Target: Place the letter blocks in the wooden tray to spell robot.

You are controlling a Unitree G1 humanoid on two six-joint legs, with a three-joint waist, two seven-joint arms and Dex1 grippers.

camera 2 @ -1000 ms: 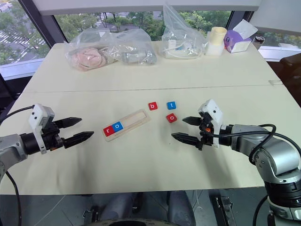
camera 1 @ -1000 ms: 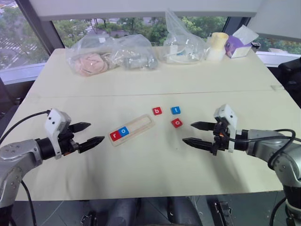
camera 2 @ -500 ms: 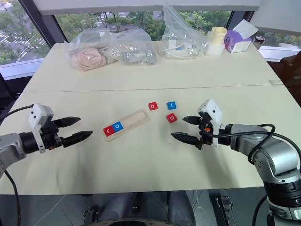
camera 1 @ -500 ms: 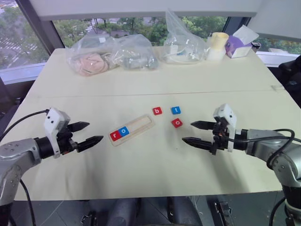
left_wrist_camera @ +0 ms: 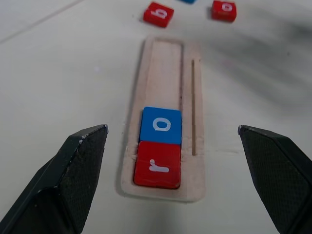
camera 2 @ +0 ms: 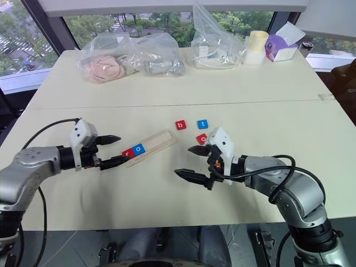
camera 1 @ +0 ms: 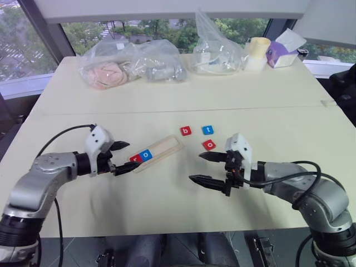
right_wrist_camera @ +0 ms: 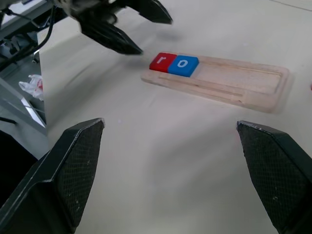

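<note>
Two of five letters set, three to go.
The wooden tray [camera 1: 157,153] holds red r [left_wrist_camera: 157,165] and blue o [left_wrist_camera: 161,125]; red b [camera 1: 186,131], blue t [camera 1: 207,130] and red o [camera 1: 209,144] lie at its two o'clock; left gripper [camera 1: 122,156] and right gripper [camera 1: 208,168] are both spread, empty.

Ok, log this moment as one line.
pale wooden tray: red r block, blue o block seated | red b block, blue t block, red o block on table | left hand open at tray end | right hand open, empty

Wooden tray [camera 1: 160,150] holds red r [camera 1: 135,158], blue o [camera 1: 146,154].
</note>
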